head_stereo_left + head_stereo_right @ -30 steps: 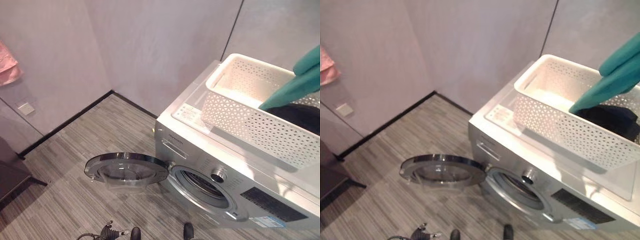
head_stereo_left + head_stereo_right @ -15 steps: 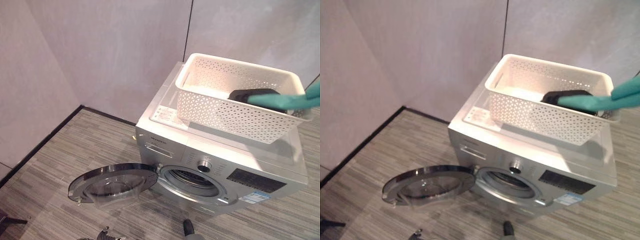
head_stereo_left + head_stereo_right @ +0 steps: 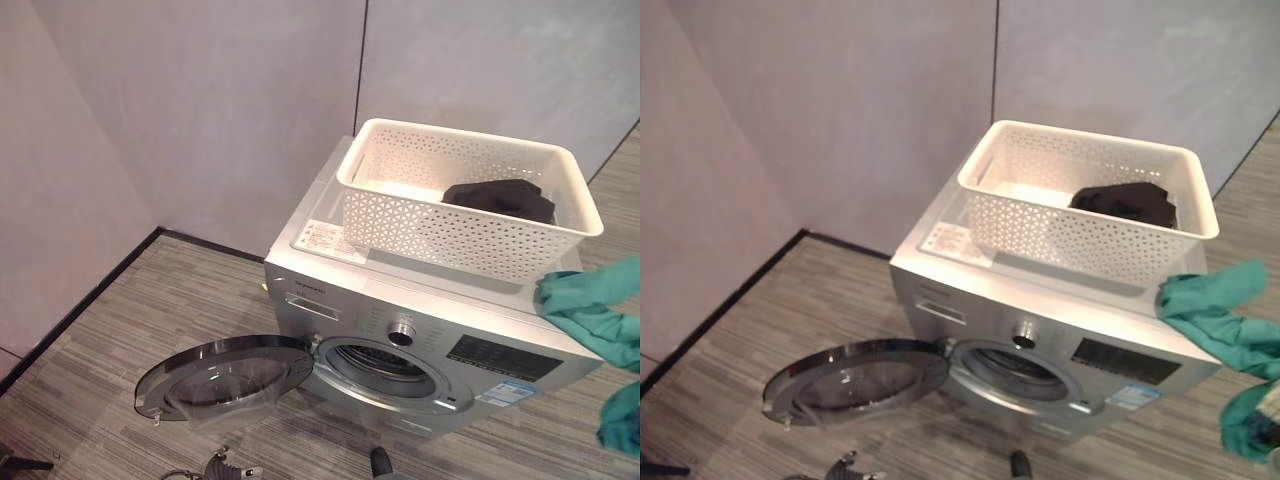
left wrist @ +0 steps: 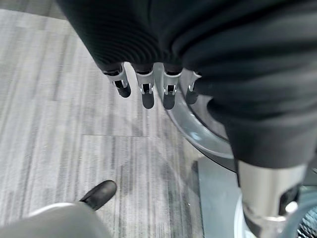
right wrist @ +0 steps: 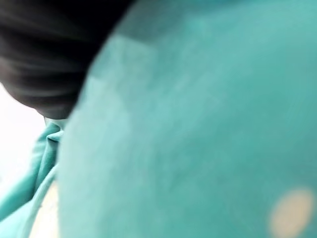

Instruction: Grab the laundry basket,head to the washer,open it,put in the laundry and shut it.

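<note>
A silver front-loading washer [image 3: 430, 305] stands against the wall. Its round door [image 3: 225, 375] is swung wide to the left and the drum mouth [image 3: 380, 362] is bare. On top sits the white perforated laundry basket [image 3: 450, 228] with a black garment [image 3: 500, 197] in its right end. A teal cloth [image 3: 590, 312] hangs in the air off the washer's right front corner, outside the basket. In the right wrist view, the teal cloth [image 5: 198, 129] covers my right hand [image 5: 44, 54] past its dark cover. My left hand [image 4: 148, 87] hangs open over the floor beside the door's rim [image 4: 200, 134].
Grey walls [image 3: 200, 100] meet in a corner behind and left of the washer, with a dark skirting line [image 3: 90, 300] along the floor. Striped grey flooring [image 3: 120, 350] lies in front of the washer and round the door.
The camera has swung right, bringing the whole washer into view. The teal cloth has left the basket, moving right and down past the washer's right front corner. The black garment stays in the basket.
</note>
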Tool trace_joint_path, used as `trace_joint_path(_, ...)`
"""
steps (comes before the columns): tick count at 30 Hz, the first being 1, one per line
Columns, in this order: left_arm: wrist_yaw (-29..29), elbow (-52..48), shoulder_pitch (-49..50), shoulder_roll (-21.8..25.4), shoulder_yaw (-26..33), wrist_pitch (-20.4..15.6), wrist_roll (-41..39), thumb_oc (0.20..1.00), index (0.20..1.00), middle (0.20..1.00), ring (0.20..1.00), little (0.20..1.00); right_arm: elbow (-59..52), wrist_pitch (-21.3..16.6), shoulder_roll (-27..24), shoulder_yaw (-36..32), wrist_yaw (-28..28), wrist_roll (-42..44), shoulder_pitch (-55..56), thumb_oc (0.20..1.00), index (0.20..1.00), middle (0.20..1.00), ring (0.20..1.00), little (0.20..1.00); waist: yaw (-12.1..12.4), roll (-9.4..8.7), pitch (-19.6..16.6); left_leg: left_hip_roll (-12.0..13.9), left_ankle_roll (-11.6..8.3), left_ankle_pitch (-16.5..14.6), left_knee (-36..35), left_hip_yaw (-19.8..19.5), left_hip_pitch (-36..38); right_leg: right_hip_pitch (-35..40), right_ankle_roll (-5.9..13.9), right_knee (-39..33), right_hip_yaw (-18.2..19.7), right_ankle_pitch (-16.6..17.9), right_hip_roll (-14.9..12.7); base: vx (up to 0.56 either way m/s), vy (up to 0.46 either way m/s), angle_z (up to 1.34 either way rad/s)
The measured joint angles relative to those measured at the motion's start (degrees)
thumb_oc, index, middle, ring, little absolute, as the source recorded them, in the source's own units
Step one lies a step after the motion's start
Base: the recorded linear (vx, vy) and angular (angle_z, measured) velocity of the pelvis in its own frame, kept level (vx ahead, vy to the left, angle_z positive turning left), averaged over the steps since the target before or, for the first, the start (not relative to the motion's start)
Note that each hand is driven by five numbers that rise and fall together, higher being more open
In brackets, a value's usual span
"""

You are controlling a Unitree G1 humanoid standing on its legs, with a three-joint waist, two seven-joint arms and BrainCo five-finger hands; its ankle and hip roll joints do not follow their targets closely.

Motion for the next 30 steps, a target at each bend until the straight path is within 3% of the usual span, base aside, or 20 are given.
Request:
trace_joint_path(3, 0.47, -1.10, -1.05, -0.45, -2.01, -0.23, 0.04, 1.000, 1.000, 1.000, 1.000, 1.000, 0.10, -1.14, 4.44, 10.16, 3.72, 2.80, -1.45, 0.200, 0.200, 0.200, 0.200, 0.200, -0.40, -0.51, 0.45, -0.21, -0.03, 0.05, -0.04, 0.81, -0.02, -0.68, -0.09, -0.01, 0.85, 0.72, -0.21, -0.08, 0.035, -0.23)
trace_joint_path(7, 1.26, -1.90, -2.28, 0.09, -3.21, -0.79, -0.26, 1.000, 1.000, 1.000, 1.000, 1.000, 1.88, -2.58, 5.61, 14.79, 6.75, 6.90, -4.29, 0.200, 0.200, 0.200, 0.200, 0.200, -0.52, -1.22, 1.26, -0.91, 0.80, -0.34, -0.08, 4.35, 1.01, -2.49, -0.06, 0.89, 1.67, 3.11, -0.43, -0.11, 0.023, -0.47)
trace_joint_path(9, 1.54, -2.10, -3.15, 0.77, -2.90, -1.41, -0.68, 1.000, 1.000, 1.000, 1.000, 1.000, 3.01, -4.02, 5.35, 16.31, 8.17, 8.38, -4.74, 0.200, 0.200, 0.200, 0.200, 0.200, -0.17, -2.44, 2.62, -1.55, 0.99, -0.40, 0.01, 6.51, 2.06, -3.00, 0.73, 0.78, 0.21, 0.73, -1.88, -0.18, 0.013, -0.52)
trace_joint_path(12, 1.59, -1.93, -3.14, 1.38, -3.06, -1.49, -0.71, 1.000, 1.000, 1.000, 1.000, 1.000, 4.81, -4.65, 5.25, 20.96, 10.77, 8.46, -4.80, 0.200, 0.200, 0.200, 0.200, 0.200, 0.07, -2.57, 3.96, -1.43, 1.84, -0.30, -0.04, 7.45, 1.64, -4.23, 2.44, 3.10, -2.19, -2.36, -2.21, -0.14, 0.005, -0.23)
trace_joint_path(13, 1.67, -1.95, -3.15, 1.60, -3.02, -1.52, -0.72, 1.000, 1.000, 1.000, 1.000, 1.000, 5.90, -4.71, 5.32, 23.00, 11.92, 8.54, -4.66, 0.200, 0.200, 0.200, 0.200, 0.200, 0.57, -2.16, 4.83, -0.52, 2.46, 0.12, -0.09, 7.72, 1.39, -5.15, 1.91, 5.45, -3.08, -3.67, -2.06, -0.10, -0.025, 0.00)
trace_joint_path(15, 1.96, -2.32, -3.17, 2.43, -2.99, -1.57, -0.77, 1.000, 1.000, 1.000, 1.000, 1.000, 8.57, -4.77, 5.80, 27.51, 14.74, 9.10, -4.35, 0.200, 0.200, 0.200, 0.200, 0.200, 2.32, -1.18, 5.52, 1.65, 1.81, 0.76, 0.22, 7.61, 0.88, -8.65, -0.04, 16.10, -4.68, -5.42, 0.16, -0.09, -0.074, 0.03)
trace_joint_path(16, 2.01, -2.84, -2.16, 3.63, -3.13, -1.54, -0.79, 1.000, 1.000, 1.000, 1.000, 1.000, 8.97, -5.12, 7.12, 29.68, 16.15, 10.19, -4.25, 0.200, 0.200, 0.200, 0.200, 0.200, 3.91, -2.01, 5.79, 1.50, 1.31, 1.11, 0.27, 7.58, 0.97, -7.67, -1.39, 16.48, -5.79, -3.64, 0.29, -0.08, -0.174, -0.12)
trace_joint_path(18, 1.98, -6.50, -0.41, 4.87, -4.77, -1.57, -0.67, 1.000, 1.000, 1.000, 1.000, 1.000, 10.65, -6.61, 7.26, 33.36, 17.58, 10.94, -5.87, 0.200, 0.200, 0.200, 0.200, 0.200, 5.28, -1.31, 6.28, 2.62, 1.30, 1.09, 0.26, 7.87, 0.82, -6.04, -2.34, 12.34, -5.97, -2.26, 1.61, -0.10, -0.224, -0.06)
trace_joint_path(20, 2.01, -13.17, 0.18, 5.99, -6.96, -2.36, 0.05, 1.000, 1.000, 1.000, 1.000, 1.000, 11.92, -7.36, 7.35, 40.15, 20.84, 13.47, -7.74, 0.200, 0.200, 0.200, 0.200, 0.200, 8.18, 1.02, 7.51, 6.28, -1.03, 2.47, 0.33, 7.20, -0.10, -4.93, -3.20, 15.23, -9.62, -8.20, 2.83, -0.03, -0.157, 0.23)
trace_joint_path(21, 2.01, -15.63, 0.40, 7.04, -8.41, -2.58, 0.20, 1.000, 1.000, 1.000, 1.000, 1.000, 12.00, -7.66, 7.38, 41.94, 21.43, 14.12, -7.98, 0.200, 0.200, 0.200, 0.200, 0.200, 9.24, 0.76, 7.43, 6.52, -1.43, 2.61, 0.36, 6.84, -0.26, -4.81, -2.86, 15.86, -10.40, -8.68, 2.56, -0.01, -0.140, 0.07)
trace_joint_path(22, 1.56, -22.69, 2.07, 10.25, -11.51, -4.02, 2.27, 1.000, 1.000, 1.000, 1.000, 1.000, 11.95, -9.22, 7.64, 45.74, 23.55, 15.74, -10.28, 0.200, 0.200, 0.200, 0.200, 0.200, 11.57, 0.55, 6.55, 7.87, -1.27, 3.15, 0.46, 5.91, -1.54, -2.77, -4.42, 10.97, -10.04, -8.06, 4.30, -0.01, -0.186, 0.01)
trace_joint_path(23, 1.54, -24.35, 2.55, 10.69, -12.04, -4.64, 2.29, 1.000, 1.000, 1.000, 1.000, 1.000, 11.82, -9.80, 7.58, 46.08, 23.90, 16.04, -10.60, 0.200, 0.200, 0.200, 0.200, 0.200, 11.84, 0.88, 6.59, 8.56, -1.42, 3.22, 0.42, 5.72, -1.64, -1.85, -4.81, 9.12, -10.21, -7.03, 5.23, -0.02, -0.172, 0.02)
trace_joint_path(24, 0.64, -32.16, 5.42, 13.34, -12.77, -5.69, 4.44, 1.000, 1.000, 1.000, 1.000, 1.000, 10.20, -11.08, 7.18, 46.03, 25.08, 17.45, -12.52, 0.200, 0.200, 0.200, 0.200, 0.200, 12.88, 1.79, 6.14, 10.59, -1.18, 3.57, 0.52, 4.48, -1.82, 1.23, -6.03, 2.89, -10.90, -3.92, 7.40, -0.03, -0.257, -0.03)
trace_joint_path(25, 0.52, -37.08, 6.83, 15.90, -14.09, -6.73, 4.97, 1.000, 1.000, 1.000, 1.000, 1.000, 9.00, -11.41, 6.12, 46.61, 25.21, 17.63, -12.92, 0.200, 0.200, 0.200, 0.200, 0.200, 13.56, 1.91, 5.96, 11.05, -1.25, 3.61, 0.78, 4.36, -1.77, 2.87, -6.51, -0.59, -11.20, -2.55, 8.45, -0.02, -0.183, 0.05)
trace_joint_path(27, -0.93, -42.90, 6.08, 20.57, -17.94, -8.62, 8.21, 1.000, 1.000, 1.000, 1.000, 1.000, 8.24, -12.15, 3.30, 48.31, 26.13, 19.21, -13.68, 0.200, 0.200, 0.200, 0.200, 0.200, 13.63, 2.48, 5.89, 11.77, -1.76, 3.64, 0.98, 2.94, -2.25, 3.36, -6.87, -0.62, -12.67, -2.79, 9.04, -0.01, -0.113, 0.24)
trace_joint_path(30, -2.82, -48.60, 3.87, 22.75, -19.56, -9.64, 10.54, 1.000, 1.000, 1.000, 1.000, 1.000, 7.88, -12.40, 0.50, 50.19, 27.33, 20.97, -15.30, 0.200, 0.200, 0.200, 0.200, 0.200, 14.01, 3.73, 5.59, 11.89, -3.16, 3.63, 0.83, 1.40, -2.77, 4.00, -6.75, -0.63, -13.93, -2.96, 9.01, -0.01, -0.071, 0.26)
